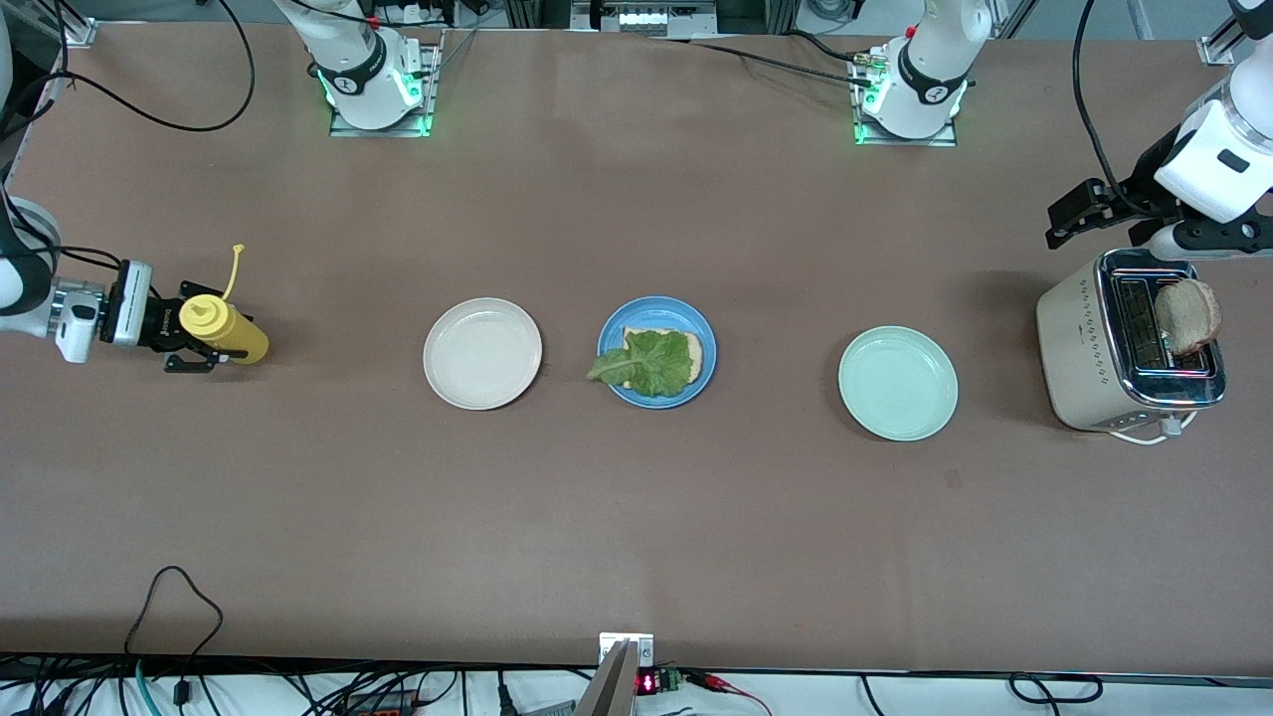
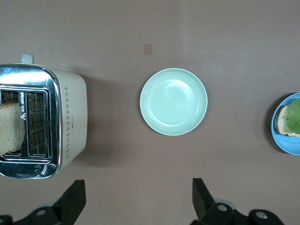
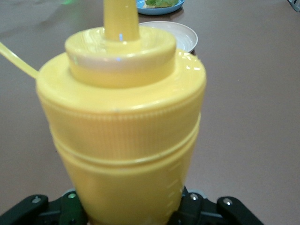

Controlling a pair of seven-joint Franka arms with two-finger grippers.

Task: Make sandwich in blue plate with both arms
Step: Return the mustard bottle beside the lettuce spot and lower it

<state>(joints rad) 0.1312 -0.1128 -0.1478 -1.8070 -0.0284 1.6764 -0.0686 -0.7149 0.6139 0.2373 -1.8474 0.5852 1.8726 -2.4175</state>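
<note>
A: Starting at the left gripper [image 2: 136,201]: its fingers [image 2: 75,199] are standing spread wide with nothing between them, hanging over the bare desk [image 1: 636,537] just beside the toaster [image 1: 1129,343]. Which way is the second bread slice [image 1: 1188,315] lying from them?

B: It is sitting upright in the toaster's slot, off to one side of the open fingers and lower, its broad face running along the slot. I judge the coming move is turning on lining those fingers across the slice's thin dimension. The left arm is clearly the nearer one.

A: And the right gripper [image 1: 194,348]?

B: Its fingers are pinching the yellow squeeze bottle [image 1: 224,329], which is roughly upright, off to the side of the cream-white plate [image 1: 482,353] and, past it, the blue plate [image 1: 656,351].

A: Where is the sandwich standing?

B: One bread slice [image 1: 696,350] is lying in the blue plate with the lettuce leaf [image 1: 646,363] on top, its tip hanging over the rim. The mint-green plate [image 1: 897,383] is lying between that and the toaster.

A: Any difference between views?

B: The front and left wrist views are showing the slice poking above the toaster; the right wrist view is mostly filled by the bottle.
</note>
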